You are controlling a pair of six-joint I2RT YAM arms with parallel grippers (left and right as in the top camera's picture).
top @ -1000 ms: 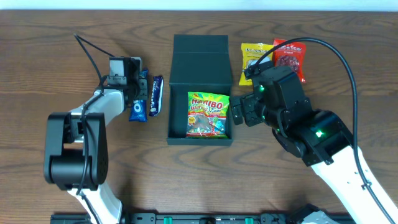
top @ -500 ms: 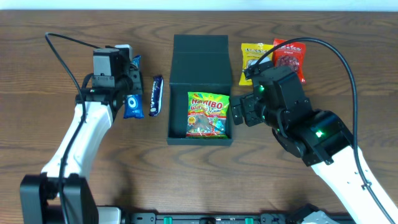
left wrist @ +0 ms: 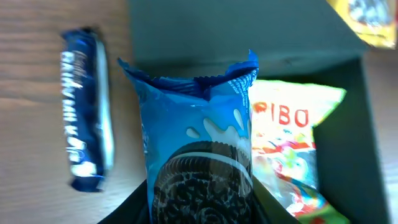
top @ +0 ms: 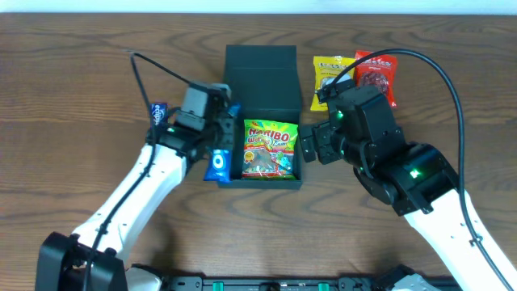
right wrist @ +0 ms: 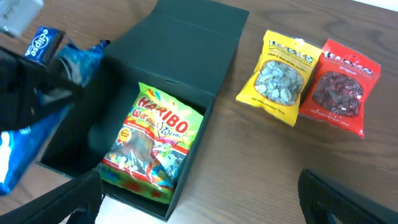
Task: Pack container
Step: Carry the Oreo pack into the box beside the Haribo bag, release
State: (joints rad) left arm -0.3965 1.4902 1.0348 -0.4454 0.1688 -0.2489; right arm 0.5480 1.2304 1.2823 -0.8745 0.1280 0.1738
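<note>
Left end effector (top: pixel 215 144) clamps the blue cookie packet (top: pixel 218 164) at the left wall of the container (top: pixel 260 81), centre frame, evidently to load it beside the gummy bag (top: pixel 271 149). Right end effector (top: pixel 317 144), fingers spread wide, idles clear at right.

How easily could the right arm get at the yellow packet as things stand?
Probably yes: the yellow packet lies flat on the table near the right end effector, which is open and empty.

container (top: pixel 260 77) dark teal | cookie packet (top: pixel 218 164) blue | gummy bag (top: pixel 271 149) green-red | yellow pouch (top: pixel 329 81) | red pouch (top: pixel 378 77)
</note>
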